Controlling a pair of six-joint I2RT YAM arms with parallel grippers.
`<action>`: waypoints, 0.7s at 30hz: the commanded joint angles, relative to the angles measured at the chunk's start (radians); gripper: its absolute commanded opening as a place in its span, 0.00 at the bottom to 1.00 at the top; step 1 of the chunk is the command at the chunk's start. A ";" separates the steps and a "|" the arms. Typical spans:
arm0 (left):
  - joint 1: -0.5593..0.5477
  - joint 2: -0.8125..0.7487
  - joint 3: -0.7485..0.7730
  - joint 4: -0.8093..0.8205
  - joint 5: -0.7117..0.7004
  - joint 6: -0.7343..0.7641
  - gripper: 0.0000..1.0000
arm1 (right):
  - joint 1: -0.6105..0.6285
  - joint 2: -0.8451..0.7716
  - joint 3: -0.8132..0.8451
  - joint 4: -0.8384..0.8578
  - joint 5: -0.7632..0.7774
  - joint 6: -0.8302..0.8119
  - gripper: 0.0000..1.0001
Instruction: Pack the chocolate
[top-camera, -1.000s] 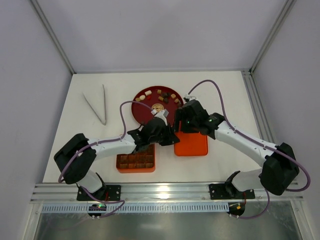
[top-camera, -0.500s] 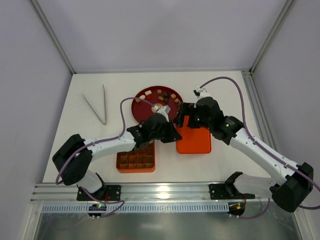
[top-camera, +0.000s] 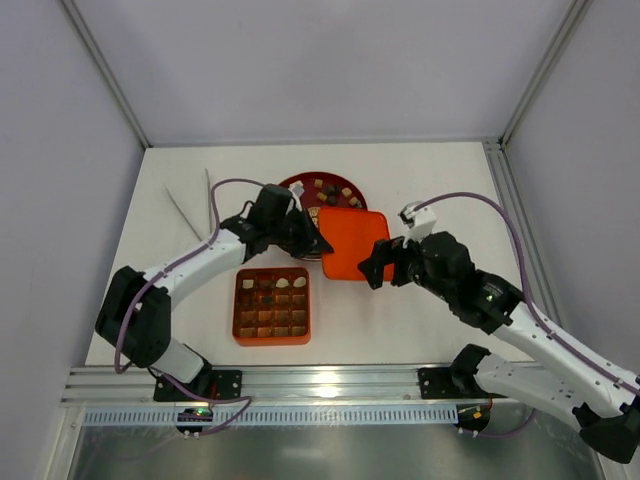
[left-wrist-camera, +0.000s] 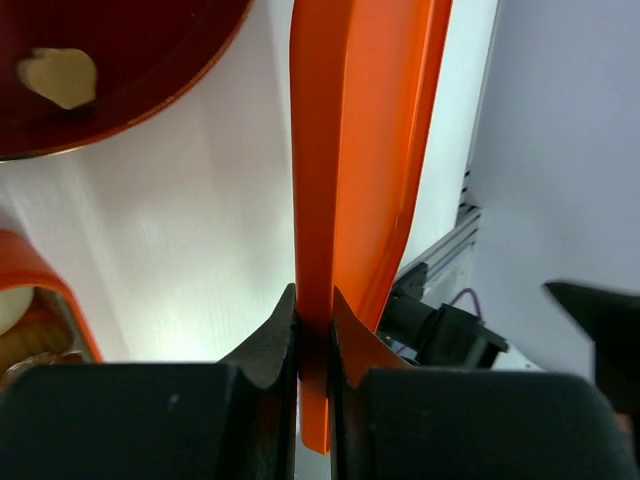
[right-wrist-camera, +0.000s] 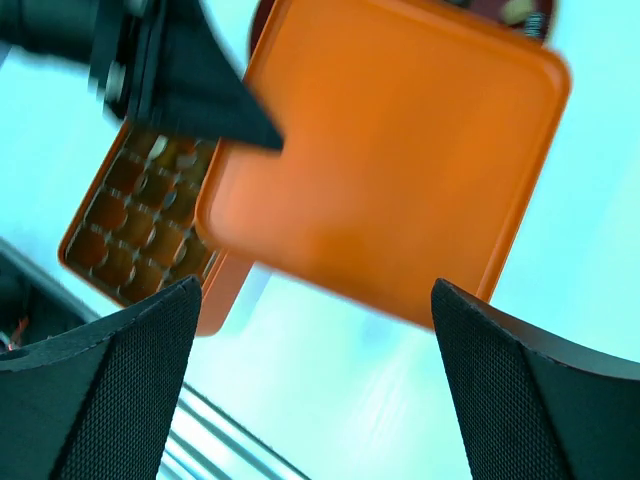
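**Top, left-wrist and right-wrist views.** The left gripper (top-camera: 318, 244) is closed on one edge of the flat orange square plastic lid (top-camera: 355, 245). In the left wrist view its two fingertips (left-wrist-camera: 280, 335) pinch the lid's thin edge, and the lid (left-wrist-camera: 345, 150) stands edge-on and reaches away from the jaws. The lid is lifted and tilted, and it extends from this gripper toward the right gripper (top-camera: 373, 265).

The right gripper is spread wide and holds nothing. It sits just beside the lid's far edge, and whether it touches that edge cannot be told. In the right wrist view the lid's broad face (right-wrist-camera: 390, 170) fills the space ahead of the parted fingers (right-wrist-camera: 110, 380).

Loose chocolate pieces (top-camera: 335, 190), dark brown, light brown and cream, lie on the round dark-red plate (top-camera: 322, 176), just beyond the left gripper and partly hidden by the lid. More pieces (top-camera: 283, 284) fill some cells of the orange square gridded box (top-camera: 236, 310), which lies on the near side of the left gripper, below and apart from the raised lid. One cream piece (left-wrist-camera: 58, 75) on the plate shows in the left wrist view.

A pair of metal tongs (top-camera: 207, 192) lies on the white tabletop (top-camera: 440, 190), outboard of the left arm.
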 joint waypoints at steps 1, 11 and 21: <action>0.112 -0.044 0.072 -0.146 0.246 0.031 0.00 | 0.151 -0.012 -0.020 0.037 0.131 -0.089 0.95; 0.204 -0.108 0.115 -0.376 0.373 0.094 0.00 | 0.585 0.124 0.062 0.041 0.577 -0.382 0.91; 0.207 -0.232 0.067 -0.461 0.383 0.095 0.00 | 0.711 0.276 0.094 0.093 0.691 -0.623 0.89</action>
